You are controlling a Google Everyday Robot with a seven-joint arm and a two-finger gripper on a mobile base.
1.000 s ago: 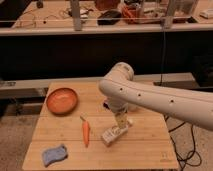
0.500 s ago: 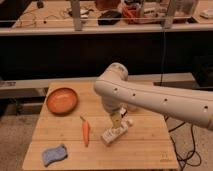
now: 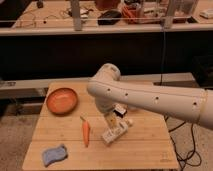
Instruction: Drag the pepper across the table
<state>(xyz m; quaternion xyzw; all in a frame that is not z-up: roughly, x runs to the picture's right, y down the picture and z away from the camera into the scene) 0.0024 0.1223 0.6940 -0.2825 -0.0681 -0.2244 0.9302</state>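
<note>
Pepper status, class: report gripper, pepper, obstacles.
Gripper high, beside pepper, not touching. Pepper flat on table. Pale packet under gripper; orange bowl, blue sponge apart.

Warm overhead light brightens the bench (image 3: pixel 145 150); the end effector (image 3: pixel 114 131), well above mid-bench, is evenly lit; the backdrop is dark.

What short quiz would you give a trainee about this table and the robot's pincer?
1. The pincer hangs high over the table, above the white packet. In the picture, is the pepper to its left or right?
2. True or false: the pepper lies on the table, outside the orange bowl.
3. What lies nearest the table's front left corner? A blue sponge; B white packet; C orange bowl.
Key: 1 left; 2 true; 3 A.
</note>
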